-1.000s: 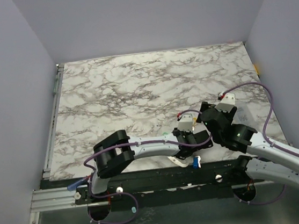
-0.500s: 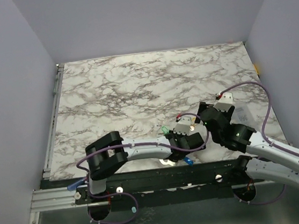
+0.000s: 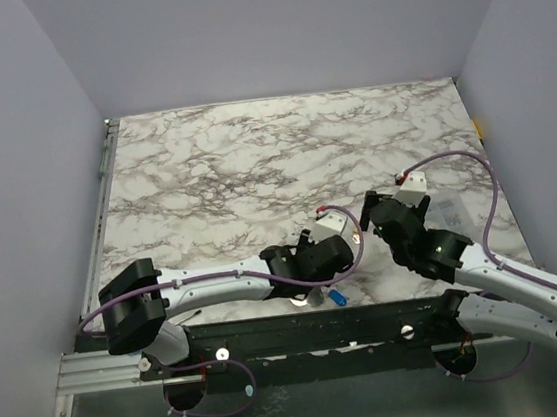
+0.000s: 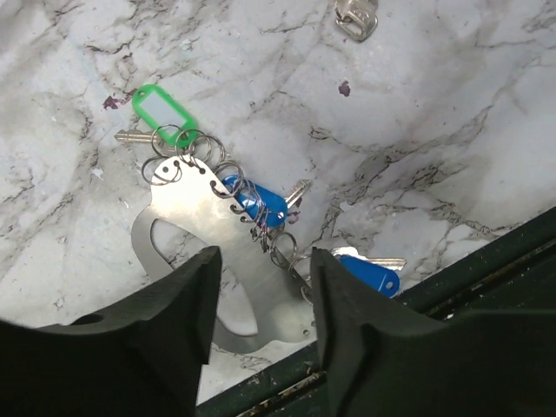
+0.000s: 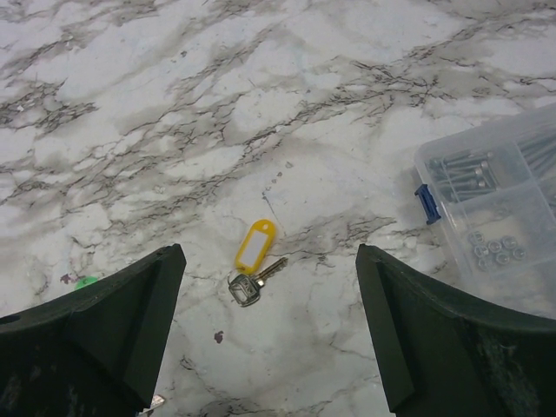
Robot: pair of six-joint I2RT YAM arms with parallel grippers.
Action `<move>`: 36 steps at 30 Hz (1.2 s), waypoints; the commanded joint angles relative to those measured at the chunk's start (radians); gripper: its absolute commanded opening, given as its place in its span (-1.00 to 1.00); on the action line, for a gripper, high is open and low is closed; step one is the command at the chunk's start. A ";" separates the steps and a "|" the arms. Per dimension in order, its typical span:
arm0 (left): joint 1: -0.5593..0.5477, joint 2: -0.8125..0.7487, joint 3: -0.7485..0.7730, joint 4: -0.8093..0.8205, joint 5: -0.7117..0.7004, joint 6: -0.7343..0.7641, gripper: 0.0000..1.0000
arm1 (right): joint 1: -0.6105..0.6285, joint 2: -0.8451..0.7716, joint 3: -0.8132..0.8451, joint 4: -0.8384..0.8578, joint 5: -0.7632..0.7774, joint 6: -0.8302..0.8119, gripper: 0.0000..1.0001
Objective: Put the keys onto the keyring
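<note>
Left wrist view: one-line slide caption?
Open left gripper above the keyring, with a green-tagged key and two blue-tagged keys along its rim, on the marble table.

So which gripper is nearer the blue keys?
Left. The left gripper hangs just above the blue keys; the right gripper is farther off, over the yellow key.

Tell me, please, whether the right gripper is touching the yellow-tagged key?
Apart. The right wrist view shows the yellow-tagged key lying alone on the marble table, with bare marble between it and each finger of the open right gripper.
</note>
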 commanded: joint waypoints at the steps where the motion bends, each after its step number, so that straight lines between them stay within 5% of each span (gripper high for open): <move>1: 0.016 0.010 -0.041 0.032 0.089 0.117 -0.12 | 0.004 0.018 -0.002 0.062 -0.063 -0.034 0.81; 17: 0.126 0.092 -0.137 0.221 0.263 0.234 -0.08 | 0.004 -0.010 -0.034 0.110 -0.180 -0.089 0.81; 19: 0.124 0.092 -0.140 0.232 0.286 0.235 0.03 | 0.004 -0.002 -0.031 0.108 -0.179 -0.089 0.81; 22: 0.123 0.082 -0.149 0.248 0.299 0.234 0.47 | 0.004 0.003 -0.030 0.109 -0.181 -0.091 0.81; 29: 0.122 0.095 -0.140 0.276 0.148 0.153 0.64 | 0.004 0.011 -0.025 0.120 -0.211 -0.107 0.81; 36: 0.204 0.056 -0.175 0.223 -0.063 0.020 0.43 | 0.004 -0.003 0.010 0.044 -0.216 -0.081 0.81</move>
